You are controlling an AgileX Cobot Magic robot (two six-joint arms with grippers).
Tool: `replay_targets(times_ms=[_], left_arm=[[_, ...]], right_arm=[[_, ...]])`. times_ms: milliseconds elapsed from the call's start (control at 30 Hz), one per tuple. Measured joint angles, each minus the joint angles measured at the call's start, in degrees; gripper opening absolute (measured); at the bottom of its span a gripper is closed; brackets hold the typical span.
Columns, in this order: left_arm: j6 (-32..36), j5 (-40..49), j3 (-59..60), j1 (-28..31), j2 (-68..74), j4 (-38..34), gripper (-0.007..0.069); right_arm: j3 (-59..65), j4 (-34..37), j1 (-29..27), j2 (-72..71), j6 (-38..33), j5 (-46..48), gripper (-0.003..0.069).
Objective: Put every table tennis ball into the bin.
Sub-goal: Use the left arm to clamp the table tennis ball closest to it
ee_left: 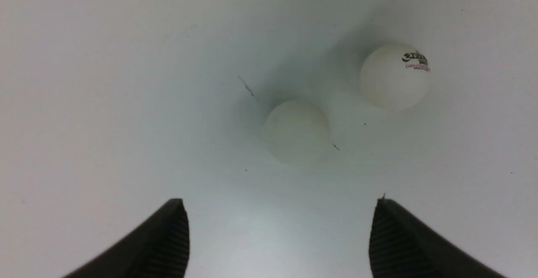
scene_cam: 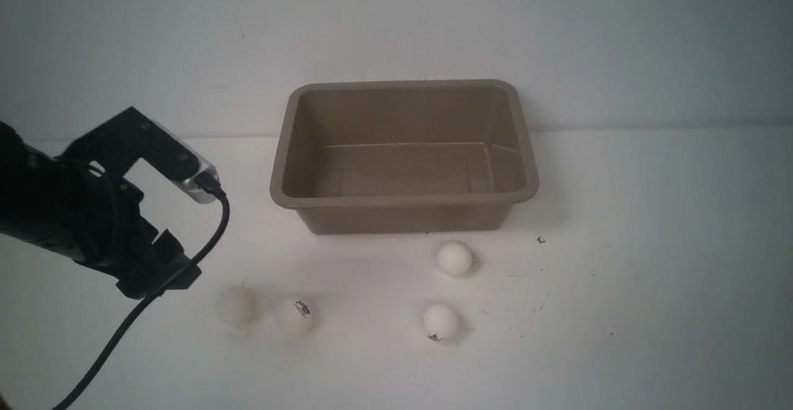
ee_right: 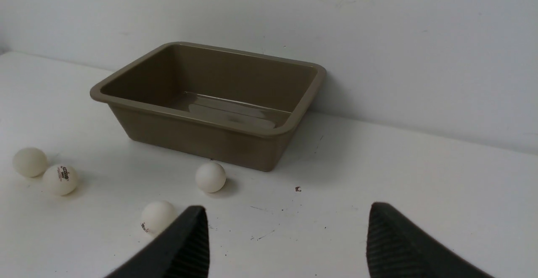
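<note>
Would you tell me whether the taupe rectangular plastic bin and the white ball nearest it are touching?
Apart: the front view shows bare white table between the taupe rectangular plastic bin and the white ball.

I see the bin (scene_cam: 403,217) as smooth plastic with a soft satin sheen, a glossier line catching light inside; the balls (scene_cam: 455,258) look smooth and matt to me, my left gripper (scene_cam: 179,280) dull black, the camera (scene_cam: 198,181) above it silvery like metal, and the table (scene_cam: 619,274) smooth, low-sheen, finely scuffed
</note>
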Motion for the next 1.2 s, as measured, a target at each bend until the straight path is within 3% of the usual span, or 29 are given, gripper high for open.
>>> replay_targets(times_ms=[467,1200], left_arm=[[2.23,-2.25,-3.04,-0.04,12.54,-7.63,0.0513],[2.50,-1.02,-3.04,-0.11,13.81,-10.42,0.0513]], right_arm=[[0.00,0.02,0.00,0.00,0.00,0.11,0.0461],[0.00,0.07,0.00,0.00,-0.01,0.23,0.0461]])
